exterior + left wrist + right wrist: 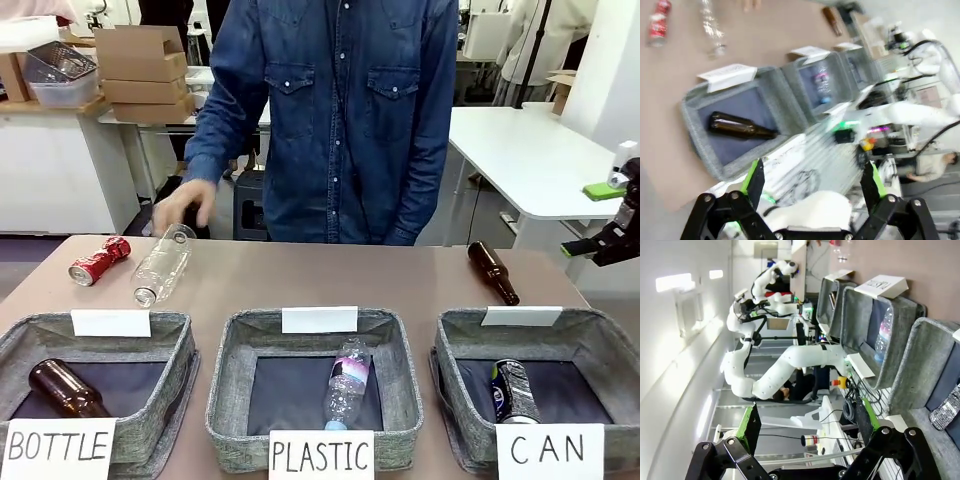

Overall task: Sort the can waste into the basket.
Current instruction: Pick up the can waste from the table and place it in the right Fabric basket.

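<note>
While the front shows the silver can (513, 390) in the basket (600, 328), my left wrist catches the red can (657, 22) on the worktop (775, 30); my left hand (812, 175) and right hand (807, 415) gape empty.

**A bright room behind a brown worktop**

The brown worktop (300, 272) runs across the front. Behind it at the left, a white cabinet (50, 175) carries a clear plastic bin (62, 78), with stacked cardboard boxes (145, 65) just beside it. At the right, a white table (520, 160) stands apart from the worktop. In the right wrist view, glowing light panels (673, 282) sit on a pale surface (670, 380) (ceiling or wall, the view being rolled sideways).
</note>
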You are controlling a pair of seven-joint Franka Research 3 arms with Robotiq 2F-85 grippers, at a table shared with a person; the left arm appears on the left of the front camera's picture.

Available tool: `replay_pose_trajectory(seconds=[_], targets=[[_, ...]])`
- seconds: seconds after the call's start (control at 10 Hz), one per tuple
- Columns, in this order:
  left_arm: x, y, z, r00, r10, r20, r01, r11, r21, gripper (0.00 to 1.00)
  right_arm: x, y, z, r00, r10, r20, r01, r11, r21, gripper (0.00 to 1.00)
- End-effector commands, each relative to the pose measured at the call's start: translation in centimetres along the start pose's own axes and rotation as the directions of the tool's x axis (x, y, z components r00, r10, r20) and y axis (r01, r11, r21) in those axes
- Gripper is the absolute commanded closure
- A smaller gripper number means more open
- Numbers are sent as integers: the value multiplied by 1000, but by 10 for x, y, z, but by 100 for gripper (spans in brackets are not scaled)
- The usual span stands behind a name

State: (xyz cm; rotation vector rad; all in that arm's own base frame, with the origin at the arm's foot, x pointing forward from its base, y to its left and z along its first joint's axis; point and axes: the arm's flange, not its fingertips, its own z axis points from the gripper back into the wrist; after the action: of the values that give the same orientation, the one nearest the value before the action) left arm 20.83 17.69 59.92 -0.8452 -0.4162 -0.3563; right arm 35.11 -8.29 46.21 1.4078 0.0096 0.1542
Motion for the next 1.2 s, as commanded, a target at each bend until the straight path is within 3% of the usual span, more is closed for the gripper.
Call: replay_pose_trajectory(seconds=[0.0, 0.2, 0.4, 0.5, 0.6, 0.7, 0.9, 1.0, 1.1], targets=[[27, -15, -23, 981, -140, -133, 167, 960, 226, 0, -2, 0, 2, 1000, 18, -8, -18, 1000, 1, 0], [84, -2, -69, 967, -91, -236, 177, 910, 374, 0, -2, 0, 2, 1000, 18, -8, -18, 1000, 1, 0], [137, 23, -139, 939, -43, -341, 174, 915, 364, 0, -2, 0, 2, 1000, 18, -8, -18, 1000, 1, 0], [149, 34, -170, 911, -40, -412, 159, 952, 260, 0, -2, 0, 2, 1000, 18, -8, -18, 1000, 1, 0], [156, 40, -178, 919, -40, -392, 136, 966, 219, 0, -2, 0, 2, 1000, 18, -8, -18, 1000, 1, 0], [155, 43, -159, 947, -33, -319, 114, 965, 237, 0, -2, 0, 2, 1000, 18, -8, -18, 1000, 1, 0], [138, 42, -73, 998, -35, -52, 46, 974, 224, 0, -2, 0, 2, 1000, 18, -8, -18, 1000, 1, 0], [123, 49, -36, 999, -14, 50, 4, 979, 204, 0, -2, 0, 2, 1000, 18, -8, -18, 1000, 1, 0], [113, 56, -22, 995, 13, 98, -36, 971, 235, 0, -2, 0, 2, 1000, 18, -8, -18, 1000, 1, 0]])
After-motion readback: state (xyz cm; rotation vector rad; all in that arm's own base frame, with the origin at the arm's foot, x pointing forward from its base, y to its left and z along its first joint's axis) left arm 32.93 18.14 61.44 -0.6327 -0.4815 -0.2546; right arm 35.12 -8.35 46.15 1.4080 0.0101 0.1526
